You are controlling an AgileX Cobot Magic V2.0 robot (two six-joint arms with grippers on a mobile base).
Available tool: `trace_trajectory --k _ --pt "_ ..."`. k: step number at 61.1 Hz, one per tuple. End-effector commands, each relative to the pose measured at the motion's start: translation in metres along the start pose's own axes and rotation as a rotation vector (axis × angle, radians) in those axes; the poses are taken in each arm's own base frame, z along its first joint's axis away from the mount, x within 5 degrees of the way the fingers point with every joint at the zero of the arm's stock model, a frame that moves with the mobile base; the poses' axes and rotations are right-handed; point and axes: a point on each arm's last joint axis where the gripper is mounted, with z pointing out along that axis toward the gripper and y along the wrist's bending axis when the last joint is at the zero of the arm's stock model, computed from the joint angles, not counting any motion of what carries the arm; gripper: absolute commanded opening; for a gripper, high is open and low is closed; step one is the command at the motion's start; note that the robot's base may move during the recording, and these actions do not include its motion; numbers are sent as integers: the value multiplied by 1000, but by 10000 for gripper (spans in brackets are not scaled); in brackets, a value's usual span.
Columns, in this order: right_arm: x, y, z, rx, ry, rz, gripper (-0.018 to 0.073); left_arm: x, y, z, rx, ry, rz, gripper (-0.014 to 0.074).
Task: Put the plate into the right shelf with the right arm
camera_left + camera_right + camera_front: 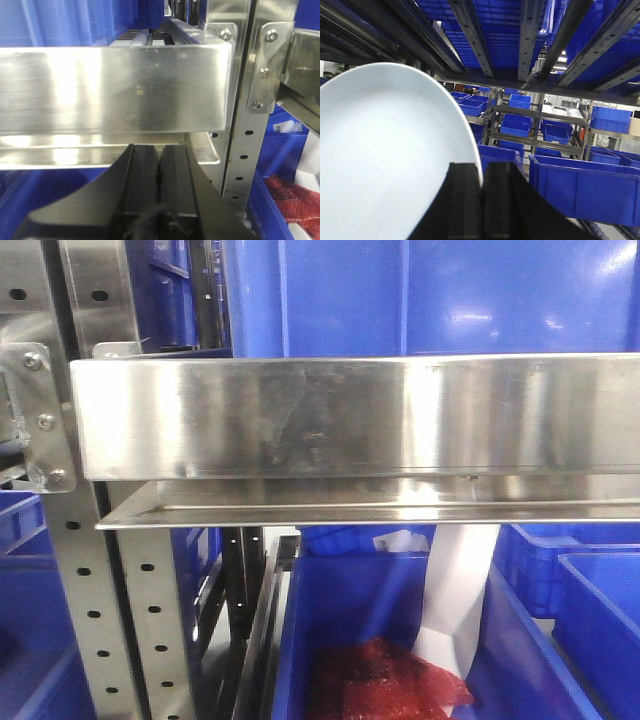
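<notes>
Right gripper (482, 172) clenched on the plate (385, 165), thin rim pinched between the black fingers. The white disc is tilted up and fills the left of the wrist view. Its top edge sits under the dark overhead rails (530, 35) of the right shelf (350, 415); can't tell the clearance. Blue bin (580, 190) low right, apart from the rim, open room ahead above it. Left gripper (159, 152) pressed closed, empty, just below a steel front rail (110, 90) and beside a perforated upright (240, 150)
</notes>
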Motion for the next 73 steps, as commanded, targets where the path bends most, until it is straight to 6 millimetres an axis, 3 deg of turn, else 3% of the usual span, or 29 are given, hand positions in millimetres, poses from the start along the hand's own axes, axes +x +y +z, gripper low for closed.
trace_trajectory --k 1,8,16,24,33,44,57,73 --pt "-18 -1 2 12 -125 -8 28 -5 2 0 -18 -84 -10 -47" --pt "-32 -3 6 12 -113 -8 28 -5 2 0 -18 -84 -10 -47" --pt "-64 -6 28 8 -13 -7 28 -5 2 0 -18 -84 -10 -47" --pt "-104 -9 72 -6 39 -3 28 -5 2 0 -18 -84 -10 -47" --pt "-125 -10 122 -10 60 -2 28 -5 2 0 -18 -84 -10 -47" --pt "-117 -9 189 -15 126 -3 28 -5 2 0 -18 -84 -10 -47" --pt "-58 -2 263 -29 263 -5 28 -5 2 0 -18 -84 -10 -47" --pt "5 4 309 -41 385 -6 28 -5 2 0 -18 -84 -10 -47"
